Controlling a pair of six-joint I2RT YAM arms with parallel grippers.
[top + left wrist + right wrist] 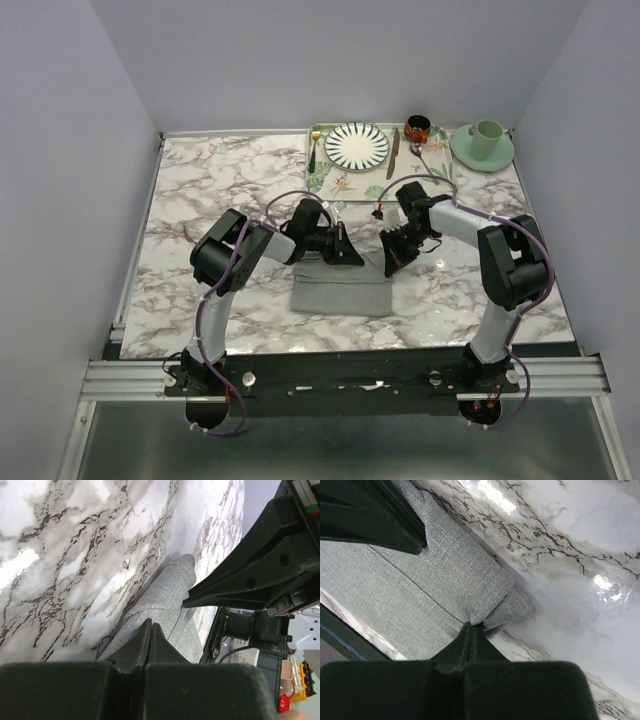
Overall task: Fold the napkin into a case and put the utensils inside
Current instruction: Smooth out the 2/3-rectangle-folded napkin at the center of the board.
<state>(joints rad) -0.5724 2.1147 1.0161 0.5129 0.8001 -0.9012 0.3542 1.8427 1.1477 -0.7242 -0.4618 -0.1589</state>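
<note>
The grey woven napkin [340, 292] lies folded into a soft rectangle on the marble-veined table [200, 200], midway along its near edge. The left claw [356, 260], its fingers pressed together, pinches a raised fold at the cloth's far edge. The right claw [391, 266], likewise closed tight, grips the bunched far-right corner. At the far edge a round striped plate [357, 146] sits on a leaf-patterned tray [322, 178], and a pale-green cup [488, 131] stands on its saucer [468, 153] toward the far-right corner.
</note>
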